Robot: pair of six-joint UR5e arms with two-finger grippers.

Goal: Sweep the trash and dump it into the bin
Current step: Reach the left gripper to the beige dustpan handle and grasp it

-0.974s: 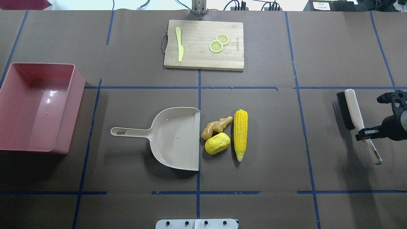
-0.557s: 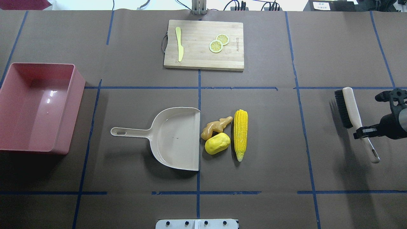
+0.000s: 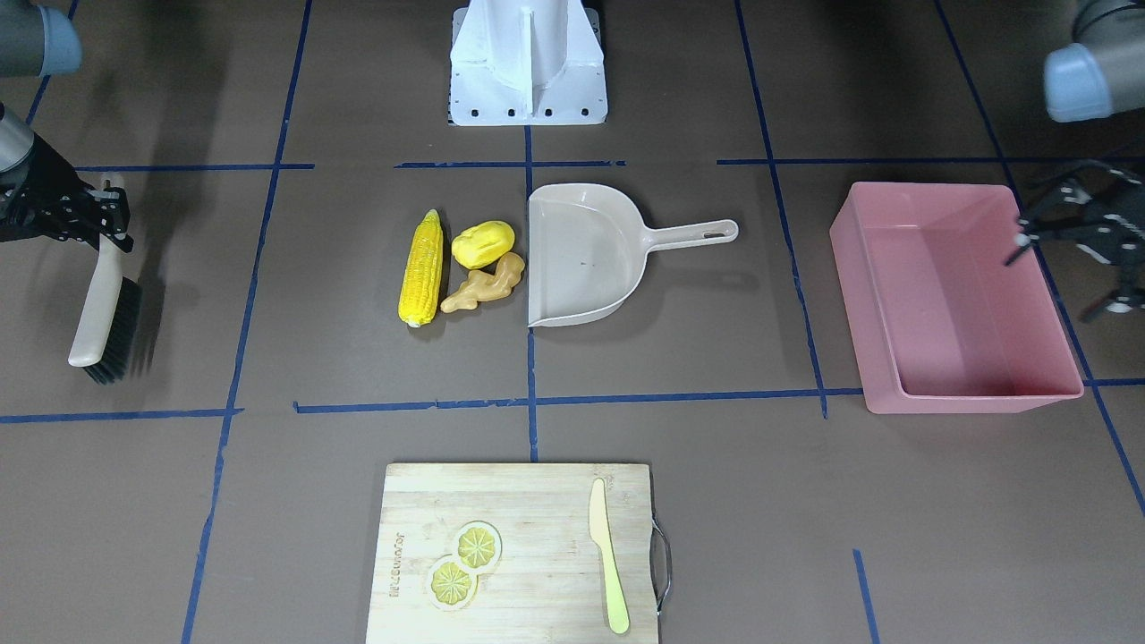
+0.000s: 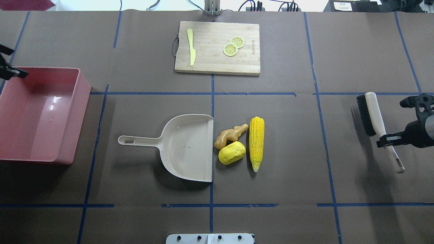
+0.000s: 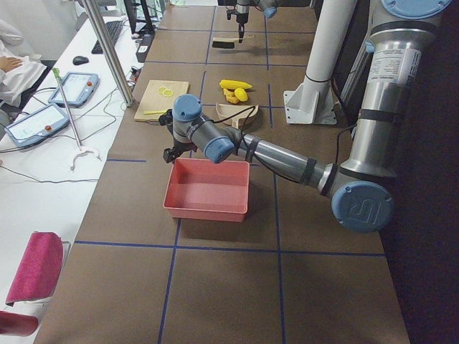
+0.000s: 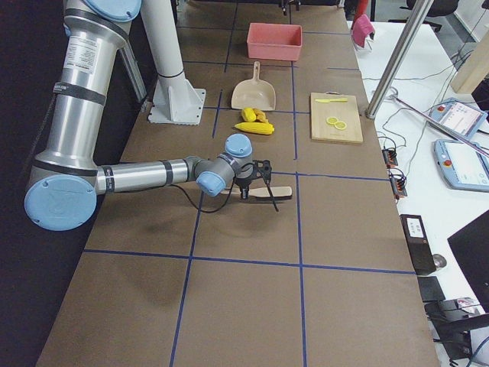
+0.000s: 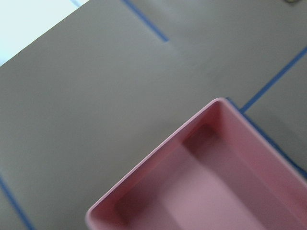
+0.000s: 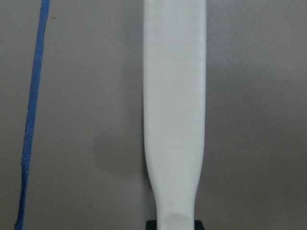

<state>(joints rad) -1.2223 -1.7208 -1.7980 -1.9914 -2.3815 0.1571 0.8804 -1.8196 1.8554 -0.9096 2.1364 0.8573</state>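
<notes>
- Front-facing: a yellow corn cob, a rounded yellow lump and a knobbly tan ginger root lie just beside the beige plastic dustpan, at its open edge. The large pink plastic tub sits well beyond its handle, with the left gripper over it, jaws apart.
- Overhead: far past the corn from the dustpan, the right gripper clamps a white-handled black-bristled brush.
- Left wrist: the tub's corner.

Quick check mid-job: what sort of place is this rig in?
Most likely a robotics lab, not a kitchen: the table is papered and gridded with blue tape, control tablets lie on a side desk, and the corn cob looks like a toy.
</notes>
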